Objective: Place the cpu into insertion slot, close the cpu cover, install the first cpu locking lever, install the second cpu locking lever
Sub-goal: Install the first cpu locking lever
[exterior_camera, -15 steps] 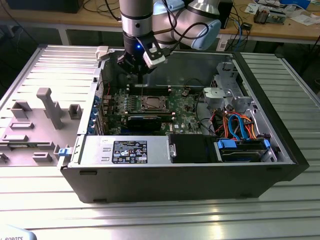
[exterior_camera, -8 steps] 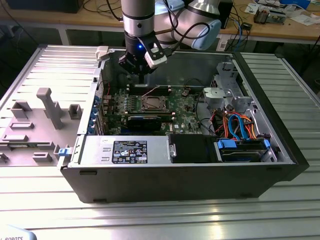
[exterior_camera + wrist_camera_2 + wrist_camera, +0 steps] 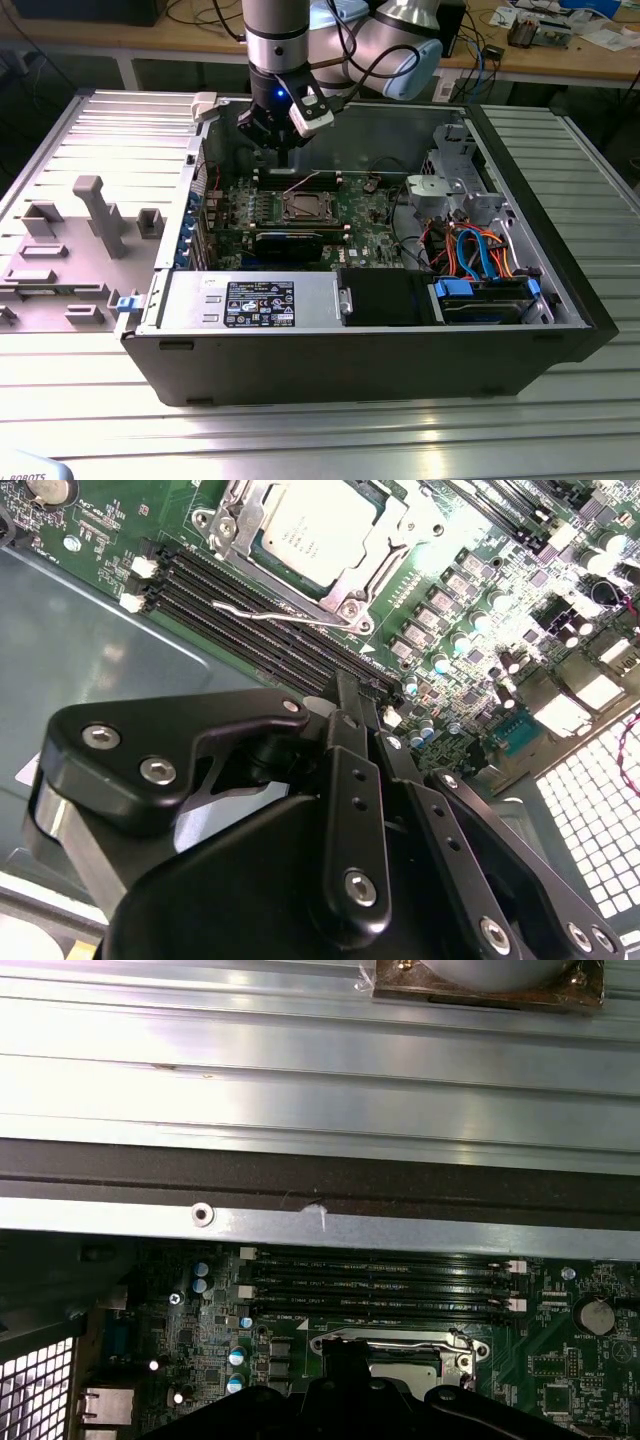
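We see the gripper (image 3: 345, 695) clenched with nothing in it above the memory slots (image 3: 260, 615), since the cpu (image 3: 310, 535) sits in its socket under the cover (image 3: 375, 555).

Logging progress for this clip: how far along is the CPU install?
Done: the cpu lies under the lowered cpu cover. In hand: the tool hangs over the memory slots, near a wire lever. Left: that lever looks unlatched, so locking seems pending.
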You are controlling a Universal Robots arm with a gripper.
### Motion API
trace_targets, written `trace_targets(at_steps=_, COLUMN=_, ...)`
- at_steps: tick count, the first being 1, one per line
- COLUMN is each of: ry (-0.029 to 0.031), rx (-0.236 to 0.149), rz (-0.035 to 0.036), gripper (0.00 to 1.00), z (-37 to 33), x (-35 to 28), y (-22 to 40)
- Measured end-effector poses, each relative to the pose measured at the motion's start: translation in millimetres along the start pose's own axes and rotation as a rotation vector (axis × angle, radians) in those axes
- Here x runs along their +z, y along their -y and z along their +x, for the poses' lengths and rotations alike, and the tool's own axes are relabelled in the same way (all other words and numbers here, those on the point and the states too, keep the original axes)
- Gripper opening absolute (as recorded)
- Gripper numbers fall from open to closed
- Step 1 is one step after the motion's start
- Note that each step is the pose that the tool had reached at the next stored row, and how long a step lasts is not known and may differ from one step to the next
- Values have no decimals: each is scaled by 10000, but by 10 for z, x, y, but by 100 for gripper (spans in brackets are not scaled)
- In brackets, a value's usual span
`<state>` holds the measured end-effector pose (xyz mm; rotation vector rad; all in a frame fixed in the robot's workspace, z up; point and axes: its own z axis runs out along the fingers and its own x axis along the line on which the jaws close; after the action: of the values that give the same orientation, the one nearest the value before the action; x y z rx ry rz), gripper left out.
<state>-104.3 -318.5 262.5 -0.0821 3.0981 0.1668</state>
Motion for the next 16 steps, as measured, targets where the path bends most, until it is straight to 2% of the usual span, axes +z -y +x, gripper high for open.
trace_targets(at_steps=2, ry=2, rx=0, rz=-27, gripper=11, z=-1, x=4, y=0)
trace_targets(at_steps=4, ry=7, rx=8, rz=-93, gripper=11, z=-5, x=17, y=3)
trace_targets(at_steps=6, ry=6, rx=12, rz=-105, gripper=11, z=-20, x=30, y=5)
trace_targets(at_steps=9, ry=16, rx=31, rz=-229, gripper=11, z=-67, x=54, y=13)
trace_targets(at_steps=16, ry=32, rx=157, rz=-236, gripper=11, z=-124, x=132, y=36)
